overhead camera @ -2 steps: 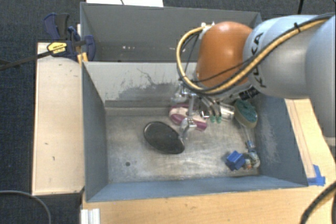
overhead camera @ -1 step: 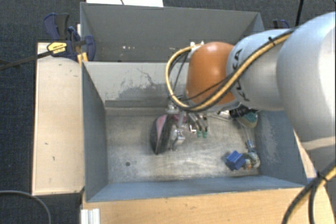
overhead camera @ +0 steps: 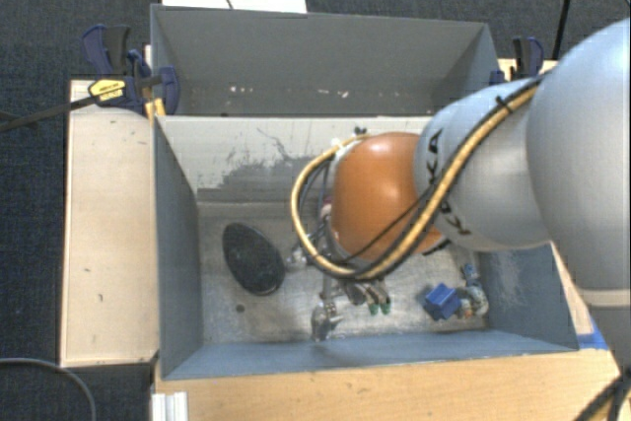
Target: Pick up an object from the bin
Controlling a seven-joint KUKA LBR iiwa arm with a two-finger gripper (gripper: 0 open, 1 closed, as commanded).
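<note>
Camera view looks down on the grey arm [overhead camera: 552, 163], which reaches in from the right and bends down into the bin [overhead camera: 177, 242], so that its wrist hangs above the middle of the floor. The orange cover [overhead camera: 380, 187] and looped cables [overhead camera: 306, 212] on the wrist hide much of what lies below. A dark oval thing [overhead camera: 253, 258] lies flat on the floor to the left, apart from the wrist. A small blue block [overhead camera: 439, 299] sits near the front right corner, with a few tiny bits beside it. The gripper [overhead camera: 330, 309] is low by the front wall, between these two; I cannot tell whether it is wide or narrow, and nothing shows in its hold.
</note>
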